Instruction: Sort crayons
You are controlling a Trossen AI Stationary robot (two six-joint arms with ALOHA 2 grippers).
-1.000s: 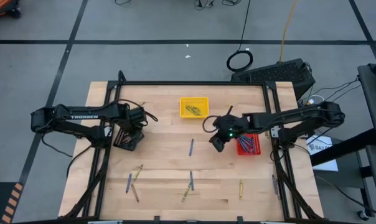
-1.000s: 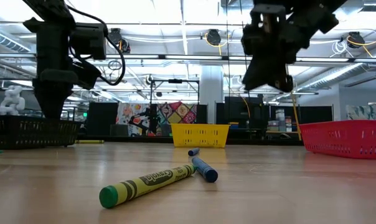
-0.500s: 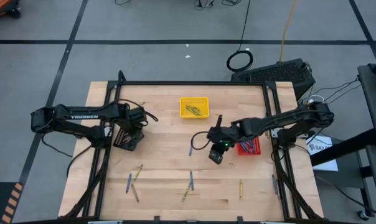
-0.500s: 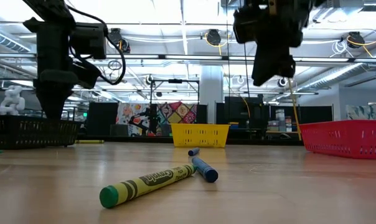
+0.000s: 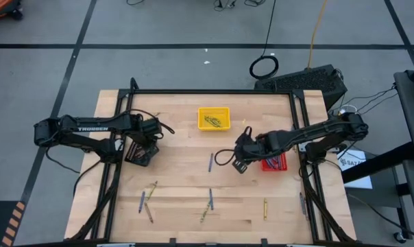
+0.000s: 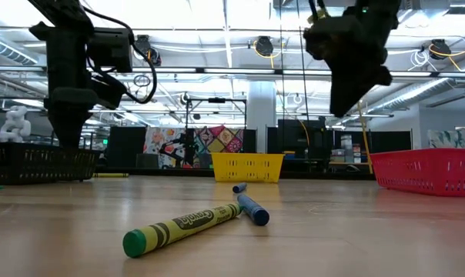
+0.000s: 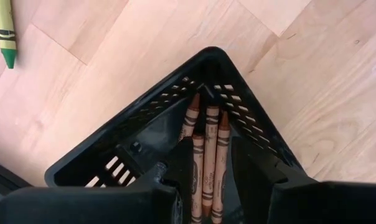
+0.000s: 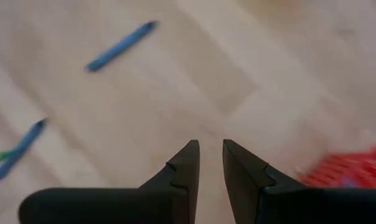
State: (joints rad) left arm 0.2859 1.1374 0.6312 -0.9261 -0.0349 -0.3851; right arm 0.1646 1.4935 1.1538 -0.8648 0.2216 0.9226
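My left gripper (image 5: pixel 140 149) points straight down into the black tray (image 7: pixel 113 155), open. Several brown crayons (image 7: pixel 208 162) lie on the tray's floor below the gap between its fingers (image 7: pixel 213 142). My right gripper (image 5: pixel 240 165) hangs above the table between the red tray (image 5: pixel 282 167) and a blue crayon (image 5: pixel 210 162), tilted down. Its fingers (image 8: pixel 211 146) stand a little apart with nothing between them. More crayons lie flat along the near part of the table, among them a blue one (image 5: pixel 210 199) and a yellow one (image 5: pixel 265 207).
A yellow tray (image 5: pixel 201 111) with olive crayons stands at the far middle. In the low view a yellow-green crayon (image 6: pixel 182 227) and a blue crayon (image 6: pixel 252 208) lie close to the camera. A dark frame (image 5: pixel 214 92) borders the table's far and side edges.
My right gripper has swung over the bare wood beside the red tray, toward the near edge and then back a little. It has tipped from one slant to another, nearer to straight down. The gap between its fingers looks unchanged. The crayons have not moved.
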